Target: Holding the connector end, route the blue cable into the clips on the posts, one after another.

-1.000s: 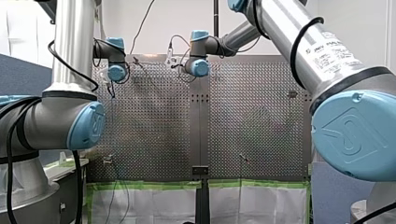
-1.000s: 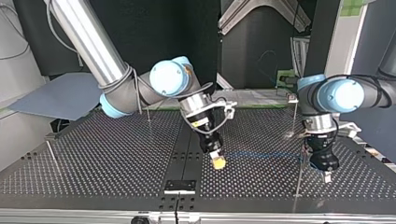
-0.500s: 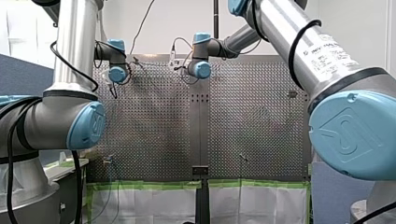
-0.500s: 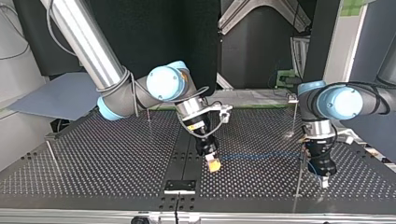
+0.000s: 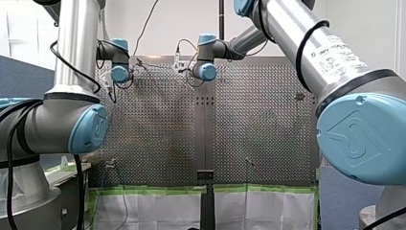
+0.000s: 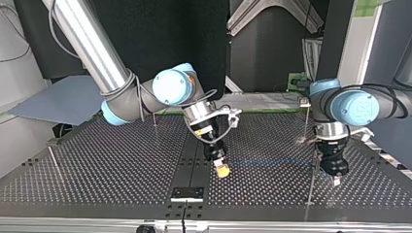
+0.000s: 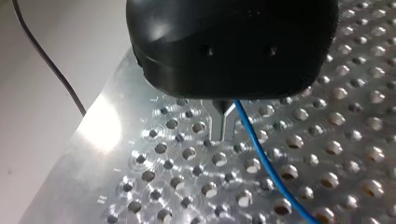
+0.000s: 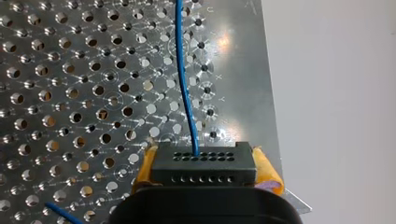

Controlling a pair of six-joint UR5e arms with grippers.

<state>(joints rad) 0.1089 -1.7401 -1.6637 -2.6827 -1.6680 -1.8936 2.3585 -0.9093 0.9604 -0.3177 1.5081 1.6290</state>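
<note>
— Silver metal with many small holes: is this the table [image 6: 97, 170]?
— Yes, and the two arms reach over it. In the top view my right arm [image 6: 97, 53] enters at the left and my left arm [image 6: 359, 104] at the right.
— What does the right end effector [image 8: 205, 171] hold?
— It is closed on the black connector [image 8: 204, 161]. The yellow pads [image 8: 145, 170] sit against its two sides. It hangs low over the middle of the table.
— And the left end effector [image 6: 335, 180]?
— It points down near the table's edge at the top view's right, just beside a thin post [image 6: 310, 189]. Whether it is open or closed, I cannot tell.
— Where is the blue cable [image 8: 183, 79]?
— It comes out of the connector's face and runs across the holes as far as the left end effector. There, in the left wrist view, it passes close beside the tip.
</note>
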